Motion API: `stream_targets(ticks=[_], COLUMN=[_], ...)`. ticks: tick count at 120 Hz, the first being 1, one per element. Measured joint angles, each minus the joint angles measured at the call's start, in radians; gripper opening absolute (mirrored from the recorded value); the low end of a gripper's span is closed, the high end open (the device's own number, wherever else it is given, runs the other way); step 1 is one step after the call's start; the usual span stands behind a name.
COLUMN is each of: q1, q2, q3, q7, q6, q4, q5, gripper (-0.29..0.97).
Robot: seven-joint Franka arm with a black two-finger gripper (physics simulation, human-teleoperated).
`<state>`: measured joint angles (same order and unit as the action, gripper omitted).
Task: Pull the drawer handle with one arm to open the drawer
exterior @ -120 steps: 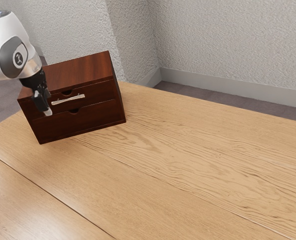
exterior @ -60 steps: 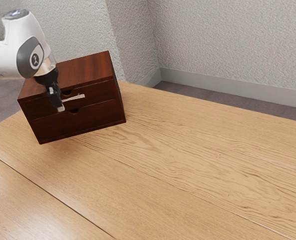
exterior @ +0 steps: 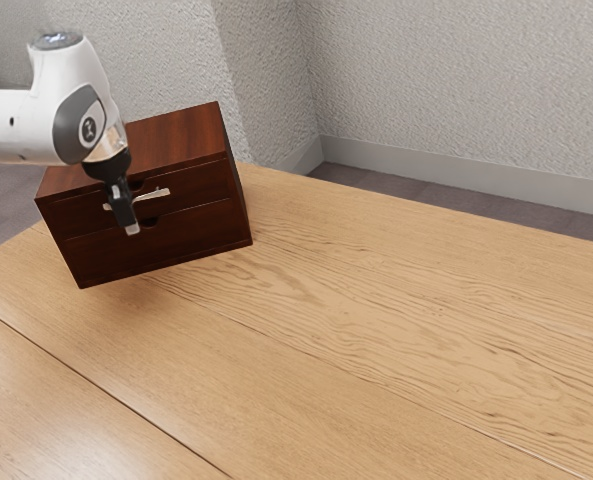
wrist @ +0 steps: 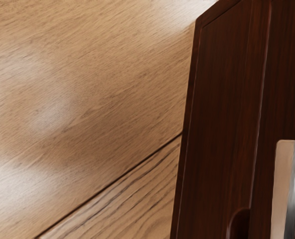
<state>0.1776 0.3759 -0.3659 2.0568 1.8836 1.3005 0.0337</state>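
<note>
A dark wooden cabinet (exterior: 176, 135) with two drawers stands at the table's back left in the exterior view. The upper drawer (exterior: 198, 184) carries a silver bar handle (exterior: 156, 194) and its front sits flush with the lower drawer (exterior: 181, 238). My gripper (exterior: 131, 228) hangs in front of the upper drawer, crossing the handle's left part and pointing down. In the wrist view the handle (wrist: 288, 189) shows as a bright bar on the dark drawer front (wrist: 222, 124), close to my hand.
The light oak table (exterior: 376, 330) stretches wide to the exterior view's right and front of the cabinet. A textured grey wall (exterior: 456, 70) and a strip of floor (exterior: 476, 200) lie behind the table's far edge.
My arm has swung toward the exterior view's right, carrying the gripper from the cabinet's left edge across to the handle's left part. The cabinet and both drawers have stayed still.
</note>
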Motion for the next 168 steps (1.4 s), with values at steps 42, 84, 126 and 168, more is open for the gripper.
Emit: stream_targets(ticks=[42,84,126,168], q1=[0.005,0.01,0.02,0.011], q2=[-0.002,0.005,0.013,0.014], q3=[-0.003,-0.001,0.002,0.016], q7=[0.008,0.014,0.017,0.007], q6=[0.061,0.09,0.093,0.09], q4=[-0.013,-0.015,-0.002,0.005], q5=[0.035,0.009,0.004,0.004], gripper=[0.63,0.49,0.41,0.33])
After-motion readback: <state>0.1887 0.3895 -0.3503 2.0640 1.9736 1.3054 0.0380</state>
